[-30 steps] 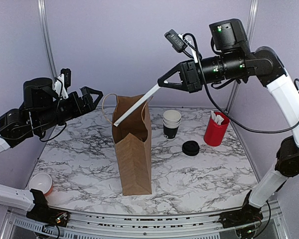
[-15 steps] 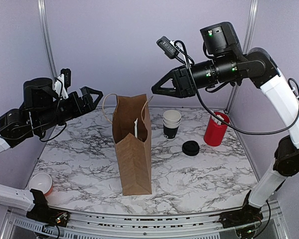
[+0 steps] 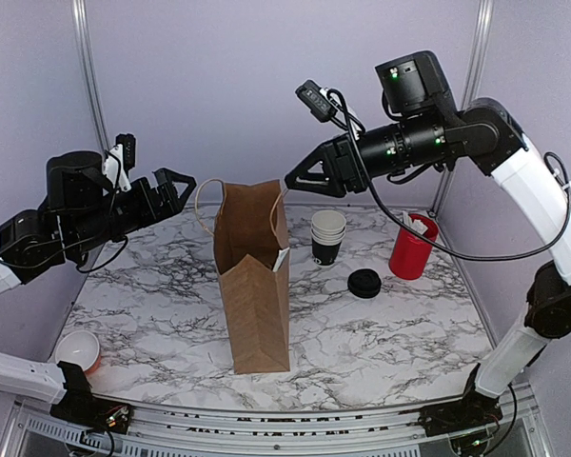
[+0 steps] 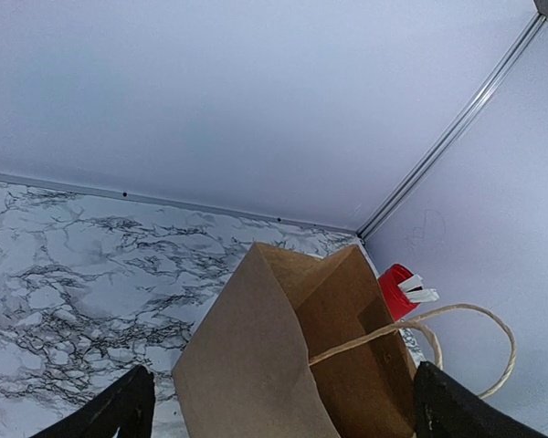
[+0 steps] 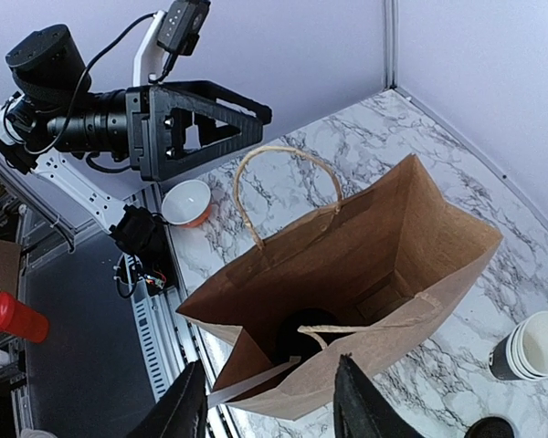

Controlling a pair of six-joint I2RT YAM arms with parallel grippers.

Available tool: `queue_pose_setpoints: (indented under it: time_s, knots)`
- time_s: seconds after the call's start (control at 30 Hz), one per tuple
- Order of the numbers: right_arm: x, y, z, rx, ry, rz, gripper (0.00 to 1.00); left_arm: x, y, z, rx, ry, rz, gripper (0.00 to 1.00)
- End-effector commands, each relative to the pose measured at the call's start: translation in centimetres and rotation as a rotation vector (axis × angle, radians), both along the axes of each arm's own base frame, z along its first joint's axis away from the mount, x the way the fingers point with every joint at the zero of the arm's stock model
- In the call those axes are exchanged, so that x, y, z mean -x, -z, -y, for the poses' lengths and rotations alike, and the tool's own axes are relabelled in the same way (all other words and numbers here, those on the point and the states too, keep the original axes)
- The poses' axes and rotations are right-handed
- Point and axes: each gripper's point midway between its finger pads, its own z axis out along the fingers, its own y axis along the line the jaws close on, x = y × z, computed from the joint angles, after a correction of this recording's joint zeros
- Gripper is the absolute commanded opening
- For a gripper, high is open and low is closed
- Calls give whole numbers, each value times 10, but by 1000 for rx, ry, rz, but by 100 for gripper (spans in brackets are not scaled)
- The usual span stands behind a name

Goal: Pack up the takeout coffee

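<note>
Left gripper (image 3: 186, 188): jaws spread wide, empty, raised left of bag.
Right gripper (image 3: 293, 181): fingers apart, nothing between, high over bag's mouth.
Small black paper cup with round black lid (image 5: 303, 336): inside bag, at bottom; only dark round top shows.
Brown paper bag with twine handles (image 3: 257, 305): upright, open, mid-table.
Thin white stick (image 3: 282, 259): propped inside bag at right edge.

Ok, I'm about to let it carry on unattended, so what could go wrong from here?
The white stick pokes out past the rim of the brown bag, so it may slide out or snag. The bag stands tall and narrow, and neither the left gripper nor the right gripper holds it. A bump could topple it with the coffee cup inside.
</note>
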Motion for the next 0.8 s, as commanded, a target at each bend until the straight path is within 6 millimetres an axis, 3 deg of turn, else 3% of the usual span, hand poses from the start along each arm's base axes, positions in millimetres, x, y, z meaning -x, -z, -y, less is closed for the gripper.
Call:
queue_pose_setpoints:
  time_s: [0.0,0.37,0.57,0.77]
  knots:
    - [7,-14,11,-29,9,51,49,-1,-7,-10,28,-38,24,99]
    - [15,-1,41,-53,66,99,61,-4,-6,-22,42,-93,24,99]
    - [4,41,48,21,136,80,78,-6,-4,-27,44,-115,21,99]
    - [-2,53,55,-4,188,115,96,-7,2,-34,46,-138,13,99]
